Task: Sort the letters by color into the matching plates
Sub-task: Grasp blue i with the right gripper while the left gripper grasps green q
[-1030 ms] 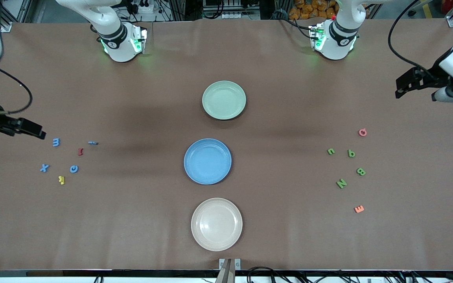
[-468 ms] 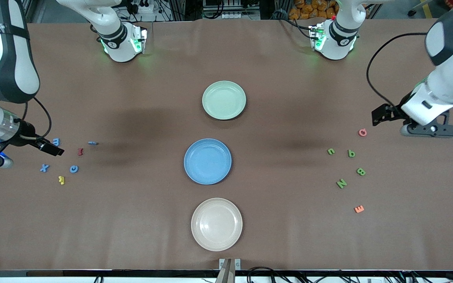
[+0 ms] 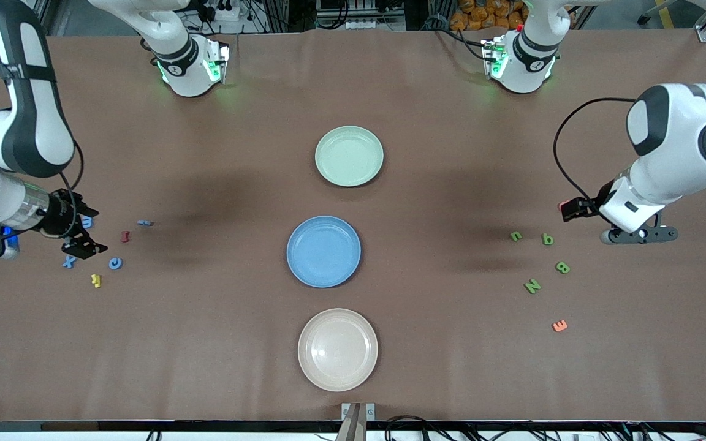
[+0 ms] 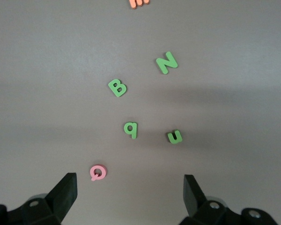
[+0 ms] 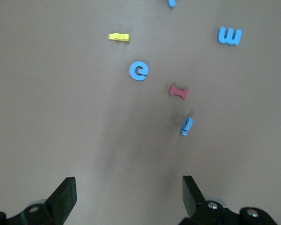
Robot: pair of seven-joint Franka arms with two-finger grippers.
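Three plates lie in a row along the table's middle: pale green point(image 3: 349, 156), blue point(image 3: 323, 251) and beige point(image 3: 337, 349), all bare. At the right arm's end lie a blue e point(image 5: 139, 71), blue m point(image 5: 230, 35), blue i on its edge point(image 5: 186, 125), red I point(image 5: 178, 91) and a yellow letter point(image 5: 118, 36). My right gripper point(image 5: 129, 183) hangs open over bare table beside them. At the left arm's end lie green B point(image 4: 117, 87), N point(image 4: 166, 62), q point(image 4: 130, 129), u point(image 4: 175, 136) and a pink Q point(image 4: 98, 172). My left gripper point(image 4: 129, 182) hangs open just beside the Q.
An orange E point(image 3: 559, 326) lies nearest the front camera in the left arm's group. A blue x point(image 3: 68, 262) lies under the right arm's wrist. Both arm bases stand along the table's back edge. Wide bare tablecloth separates the plates from each letter group.
Both arms have swung in from the table's ends and come down over their letter groups. The right hand now partly covers the blue m, the left hand the pink Q.
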